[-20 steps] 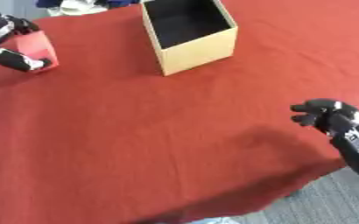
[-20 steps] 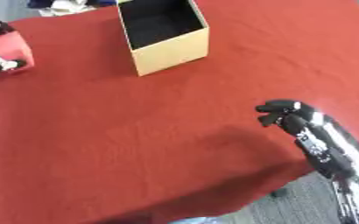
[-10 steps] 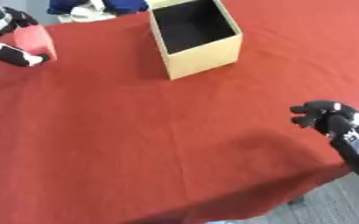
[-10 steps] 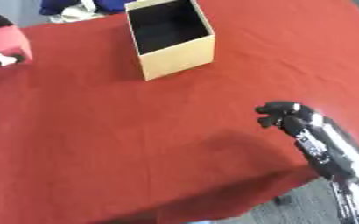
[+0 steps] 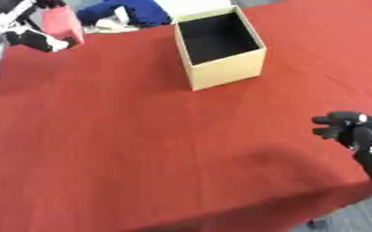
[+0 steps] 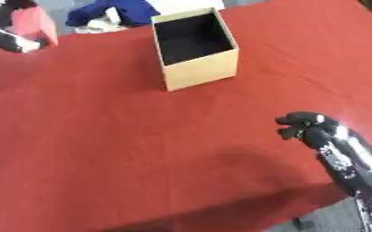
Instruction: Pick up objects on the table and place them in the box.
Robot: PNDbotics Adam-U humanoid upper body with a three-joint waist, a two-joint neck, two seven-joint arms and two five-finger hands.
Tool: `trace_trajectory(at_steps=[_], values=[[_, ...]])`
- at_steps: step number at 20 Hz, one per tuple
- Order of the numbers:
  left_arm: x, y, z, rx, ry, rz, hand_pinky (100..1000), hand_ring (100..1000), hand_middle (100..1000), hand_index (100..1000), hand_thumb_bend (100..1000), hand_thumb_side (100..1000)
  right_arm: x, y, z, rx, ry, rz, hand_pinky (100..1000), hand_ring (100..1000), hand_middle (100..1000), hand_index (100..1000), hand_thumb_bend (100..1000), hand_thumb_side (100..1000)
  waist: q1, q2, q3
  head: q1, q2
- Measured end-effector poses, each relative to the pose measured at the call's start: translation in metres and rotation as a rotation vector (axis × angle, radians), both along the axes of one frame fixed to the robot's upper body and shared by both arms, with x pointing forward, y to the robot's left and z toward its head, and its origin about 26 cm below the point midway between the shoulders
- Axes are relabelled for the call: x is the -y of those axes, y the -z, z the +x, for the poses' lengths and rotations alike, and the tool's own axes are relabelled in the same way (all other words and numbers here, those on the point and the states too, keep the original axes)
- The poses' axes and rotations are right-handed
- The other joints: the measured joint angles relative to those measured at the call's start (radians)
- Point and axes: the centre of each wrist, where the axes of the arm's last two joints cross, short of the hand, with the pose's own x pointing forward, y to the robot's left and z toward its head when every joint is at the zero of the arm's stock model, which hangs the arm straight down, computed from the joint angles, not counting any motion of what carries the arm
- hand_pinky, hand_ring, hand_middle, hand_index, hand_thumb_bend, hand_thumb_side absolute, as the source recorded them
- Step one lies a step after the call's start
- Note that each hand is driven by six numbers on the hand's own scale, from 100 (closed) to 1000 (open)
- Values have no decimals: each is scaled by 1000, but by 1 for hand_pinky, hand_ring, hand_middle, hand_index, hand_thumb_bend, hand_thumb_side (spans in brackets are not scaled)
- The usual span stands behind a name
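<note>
L hand [image 5: 32, 37] sits at the upper-left corner of the view, black fingers w/ pale tips wrapped round a pink-red block [image 5: 60, 23], so it's grasping that obj. The block is upright, held above the far-left edge of the table [image 5: 141, 149], approx level w/ the box but well apart from it, off to its left. L arm comes in from the left edge, mostly cut off, so can't tell more about the wrist. R hand [image 6: 304, 127] is at lower right, near the table's right-front corner, fingers stretched forward and slightly bent, open w/ nothing in it; black forearm w/ silver bits runs down-right off the edge of the view. Its soft shadow falls on the red cloth just left of it. Btwn the two hands the red tabletop is plain cloth. The box [image 5: 218, 48] stands at top centre, tan cardboard, open at the top, dark inside; nothing can be made out in the interior. It sits slightly askew to the table edges, nearer the far edge than the front. Beyond the far edge, btwn block and box, a blue bundle of fabric [image 5: 129, 11] w/ a whitish item beside it lies off the table; grey floor shows at the bottom-right corner.
</note>
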Motion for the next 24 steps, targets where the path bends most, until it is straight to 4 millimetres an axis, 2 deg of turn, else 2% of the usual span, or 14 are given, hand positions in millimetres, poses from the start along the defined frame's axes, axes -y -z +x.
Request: trace_trajectory(at_steps=[5,8,9,11,14,18,24], values=[[27,-10,10,17,78,-24,824,757,330,725,385,145,-1,2,-1,-12,-12,3,843,879,566,821,100,631,-5,-4,-16,63,0],[37,-11,13,15,104,-32,824,757,330,725,385,145,-3,3,-1,-14,-22,3,843,879,566,821,100,631,-6,-4,-19,79,0],[38,-10,14,13,107,-33,832,758,328,724,355,136,-3,3,-1,-14,-23,4,843,880,566,821,100,629,-6,-4,-19,81,0],[44,-14,15,26,124,-37,835,760,331,725,352,143,-6,2,0,-11,-40,2,843,880,566,821,100,629,-13,-4,-34,96,0],[75,-24,26,61,199,-72,842,767,341,727,344,146,-11,1,1,-10,-78,-4,844,881,566,822,100,629,-17,-4,-52,114,0],[102,-19,33,67,254,-109,849,780,359,731,335,160,-17,1,1,-11,-118,-11,844,885,566,822,100,629,-18,0,-70,129,0],[126,-9,39,62,307,-129,858,811,417,738,330,184,-24,-1,2,-9,-170,-20,845,886,566,822,100,630,-21,8,-88,138,0]])
